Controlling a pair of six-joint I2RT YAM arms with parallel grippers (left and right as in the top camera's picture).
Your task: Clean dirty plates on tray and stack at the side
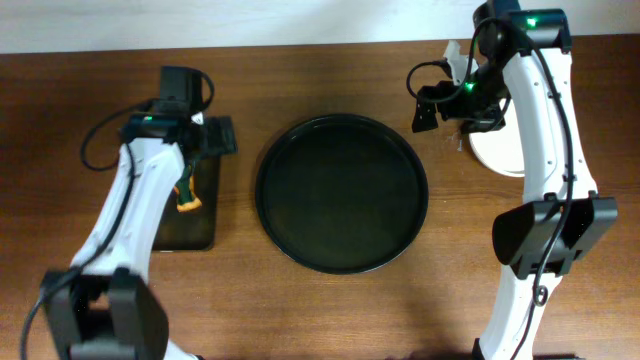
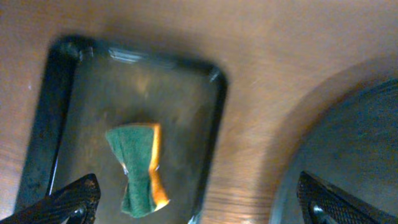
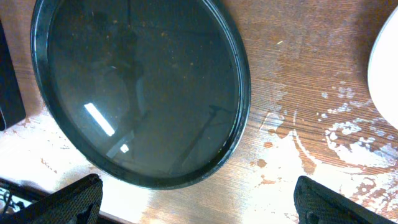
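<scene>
The round black tray [image 1: 342,193] lies bare in the middle of the table; the right wrist view shows it [image 3: 140,87] with faint crumbs and no plates on it. White plates [image 1: 497,150] sit on the wood at the far right, half hidden under my right arm, and their edge [image 3: 387,68] also shows in the wrist view. I cannot tell how many there are. My right gripper [image 1: 440,100] [image 3: 199,202] hangs open between tray and plates, holding nothing. Over the rectangular tray's far end, my left gripper [image 1: 212,135] [image 2: 199,205] is open and empty.
A green-and-orange sponge [image 2: 140,168] [image 1: 188,200] lies loose in the small rectangular black tray [image 2: 214,124] [image 1: 190,235] at the left. White smears and wet marks [image 3: 336,143] cover the wood between the round tray and the plates.
</scene>
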